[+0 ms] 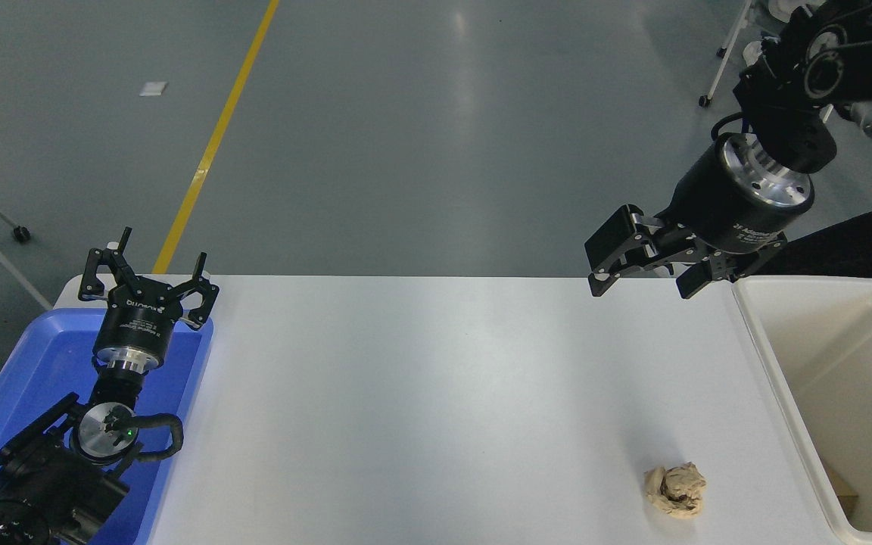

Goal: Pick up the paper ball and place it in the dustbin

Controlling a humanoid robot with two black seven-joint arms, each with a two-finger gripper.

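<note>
I see the paper ball (676, 490) lying alone on the white desk (436, 393), near the close edge and toward the right side. It is a tan-beige wad, lumpy and deeply wrinkled, with dark creases folded into its middle, and it throws a faint shadow on the desk. Nothing touches it.

Just to its right stands the dustbin (773, 363), a deep cream-white box with smooth walls and a rounded rim; a bit of brown shows low in its near corner, too small for me to make out.

My right gripper (642, 281) hangs in the air over the far right part of the desk, beside the bin's far left corner and well apart from the ball. Its fingers are spread wide and hold nothing.

My left gripper (150, 280) is parked at the lower left above the blue tray (27, 363), fingers also splayed wide and empty.
</note>
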